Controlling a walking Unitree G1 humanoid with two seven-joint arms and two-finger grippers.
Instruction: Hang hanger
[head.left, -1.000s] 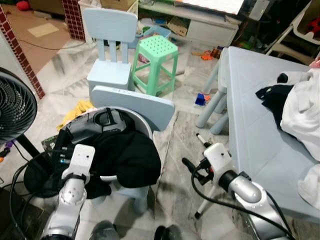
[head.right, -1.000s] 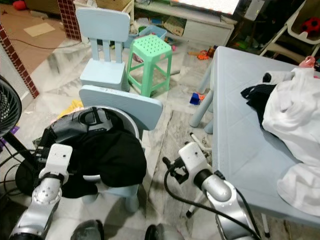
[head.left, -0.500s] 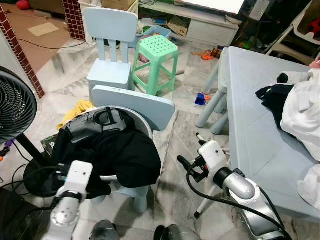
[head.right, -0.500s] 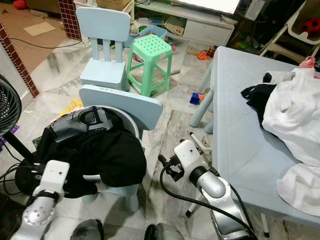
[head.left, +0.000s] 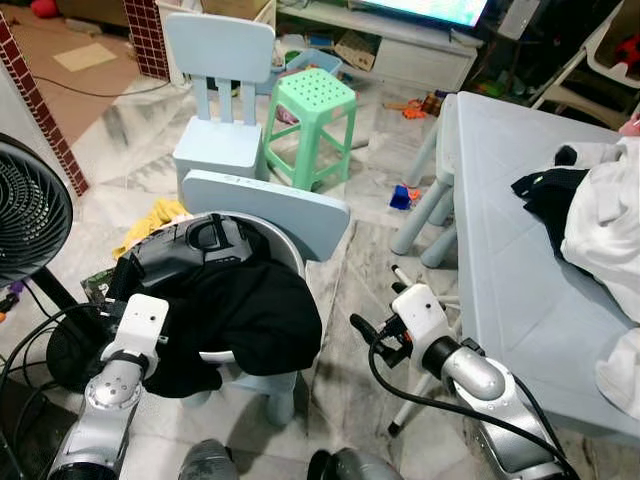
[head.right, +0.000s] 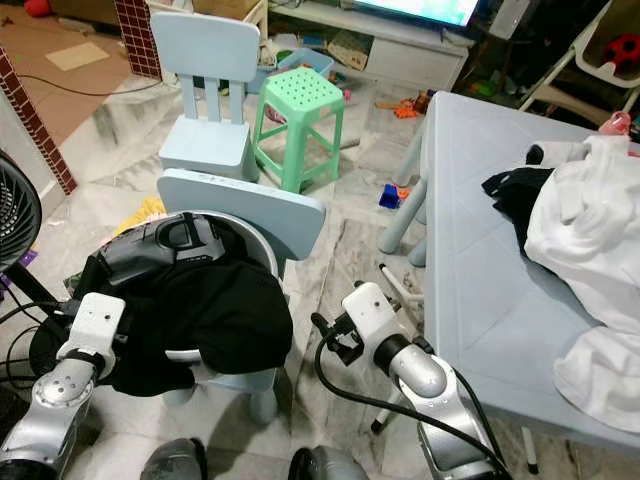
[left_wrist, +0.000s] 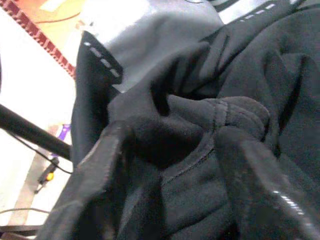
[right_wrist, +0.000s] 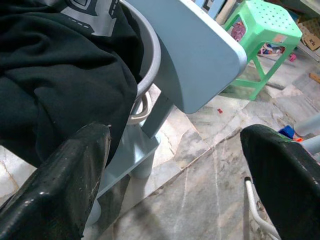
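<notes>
The left gripper (left_wrist: 170, 165), fingers spread, presses into the folds of a black garment with grey panels (head.left: 225, 290) that is heaped in a round grey basin (head.right: 262, 250) resting on a small pale-blue child's chair (head.left: 290, 210); dark cloth lies between the two black fingers (left_wrist: 260, 185), though whether they pinch it cannot be told. The right gripper (right_wrist: 175, 165) hangs with its fingers wide apart and nothing between them, low over the marbled grey floor tiles (head.left: 370, 290), in the gap between the chair and the pale-blue plastic table (head.left: 520, 260). A thin white rod-like frame (head.left: 405, 400) stands on the floor just beside the right arm; whether it is the hanger cannot be told. On the table lie a crumpled white cloth (head.right: 585, 220) and a black cloth (head.right: 510, 195), touching each other. Behind the basin stand a second pale-blue child's chair (head.left: 220, 90) and a mint-green perforated plastic stool (head.left: 310, 115), side by side. A black pedestal fan (head.left: 30, 215) stands at the robot's left.
</notes>
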